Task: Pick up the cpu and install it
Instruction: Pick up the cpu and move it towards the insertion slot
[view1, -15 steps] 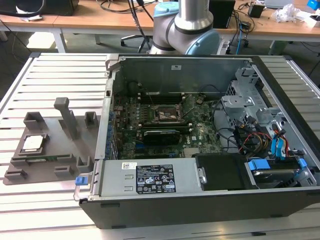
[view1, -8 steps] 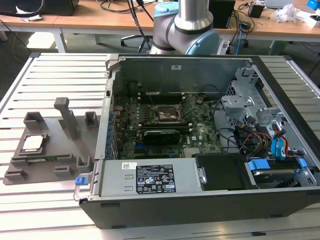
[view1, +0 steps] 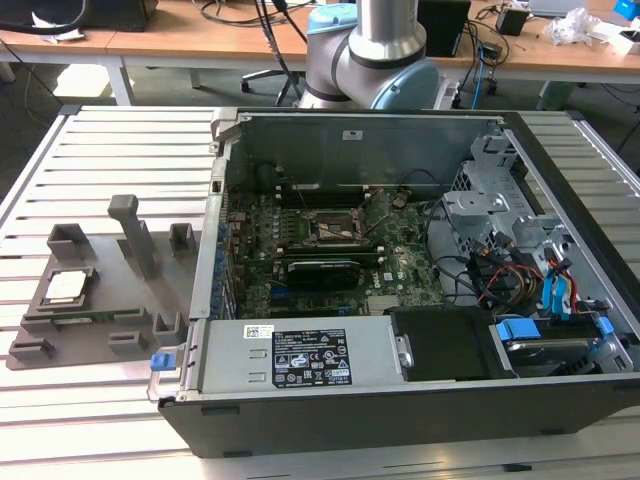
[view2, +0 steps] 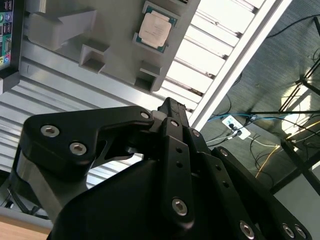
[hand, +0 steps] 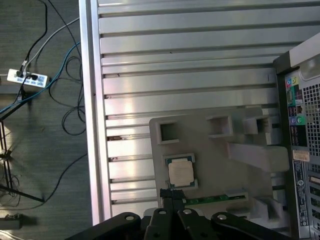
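One cpu lies flat in a grey holder on the slatted surface, at the exterior view's left of the open computer case. In the first wrist view the pincer hangs clear of it and looks closed on nothing

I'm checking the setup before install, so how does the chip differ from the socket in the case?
The chip lies on the gray holder outside the case; the socket sits on the board inside. The chip is silver-topped, the socket dark-framed. Both are square and flat.
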